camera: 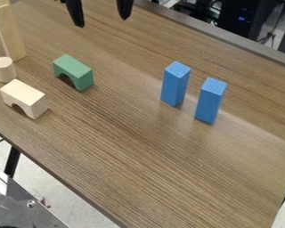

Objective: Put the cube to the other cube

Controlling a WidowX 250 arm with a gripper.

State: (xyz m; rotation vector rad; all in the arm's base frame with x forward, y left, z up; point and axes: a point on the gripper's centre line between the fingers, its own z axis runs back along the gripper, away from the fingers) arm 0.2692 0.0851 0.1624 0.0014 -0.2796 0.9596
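Note:
The black gripper (101, 18) is at the top edge of the camera view, its two fingers hanging wide apart with nothing between them. Two tall blue blocks stand upright on the right half of the table: one blue block (175, 84) a little farther back, the other blue block (210, 101) to its right and nearer the camera. A narrow gap separates them. Both are well to the right of the gripper and lower in the view.
A green arch block (78, 73) rests left of centre. Toward the left edge are a pale wooden arch block (26, 98), a small pale cylinder (4, 70) and a tall pale plank (10, 35). The wooden table (127, 147) ends at a dark back edge.

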